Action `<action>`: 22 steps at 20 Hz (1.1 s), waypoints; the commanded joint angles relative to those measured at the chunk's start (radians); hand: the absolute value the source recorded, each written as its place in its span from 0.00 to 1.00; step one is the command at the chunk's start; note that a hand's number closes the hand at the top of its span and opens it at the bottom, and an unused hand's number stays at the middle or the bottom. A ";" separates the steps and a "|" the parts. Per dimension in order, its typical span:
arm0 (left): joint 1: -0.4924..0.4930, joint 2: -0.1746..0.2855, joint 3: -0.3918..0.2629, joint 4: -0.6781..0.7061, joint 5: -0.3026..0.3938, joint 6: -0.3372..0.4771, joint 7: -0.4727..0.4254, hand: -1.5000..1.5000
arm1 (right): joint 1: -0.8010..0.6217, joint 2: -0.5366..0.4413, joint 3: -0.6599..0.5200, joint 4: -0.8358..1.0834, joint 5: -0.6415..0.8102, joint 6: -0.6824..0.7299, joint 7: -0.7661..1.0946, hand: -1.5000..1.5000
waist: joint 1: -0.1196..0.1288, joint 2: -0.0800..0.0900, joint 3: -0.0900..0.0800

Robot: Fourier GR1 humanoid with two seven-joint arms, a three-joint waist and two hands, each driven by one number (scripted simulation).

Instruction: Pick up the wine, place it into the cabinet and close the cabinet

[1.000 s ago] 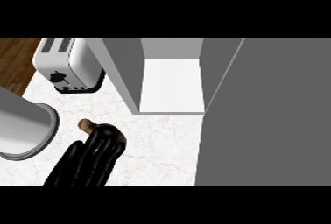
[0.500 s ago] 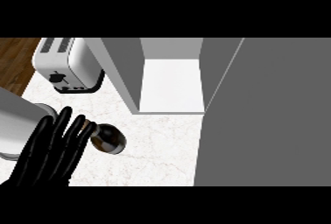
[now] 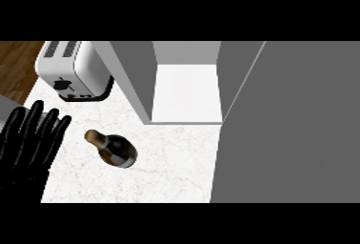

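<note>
The wine bottle is dark with a tan cork top and stands on the white marble counter, seen from above and leaning toward the upper left. My left hand is at the view's left edge, a little left of the bottle and not touching it. It is open, fingers straight and pointing up. The cabinet is open ahead, showing its pale inner floor. Its grey door swings out along the right. My right hand does not show.
A silver toaster stands at the back left beside the cabinet's left wall. A sliver of a grey round vessel shows at the far left behind my hand. Wooden floor lies beyond the counter's left edge.
My left hand was over the bottle, hiding all but its cork. It has moved off to the left with fingers straightened, and the bottle now shows whole on the counter.
</note>
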 commanded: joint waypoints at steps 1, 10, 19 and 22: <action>0.017 0.019 0.111 0.128 0.068 -0.080 -0.104 0.00 | 0.011 0.016 0.025 -0.109 -0.032 -0.022 0.065 0.00 | 0.000 0.000 0.000; -0.046 0.063 0.190 0.374 0.064 -0.164 -0.160 0.00 | -0.049 0.018 -0.002 -0.053 -0.036 -0.024 0.074 0.00 | 0.001 0.000 0.000; -0.106 0.050 0.192 0.677 -0.002 -0.250 -0.324 0.00 | -0.027 0.051 0.064 -0.078 0.028 -0.037 0.078 0.00 | -0.001 0.000 0.000; -0.165 0.065 0.210 0.864 -0.040 -0.291 -0.419 0.00 | -0.004 0.042 0.024 -0.017 -0.001 0.005 -0.004 0.00 | -0.003 0.002 0.000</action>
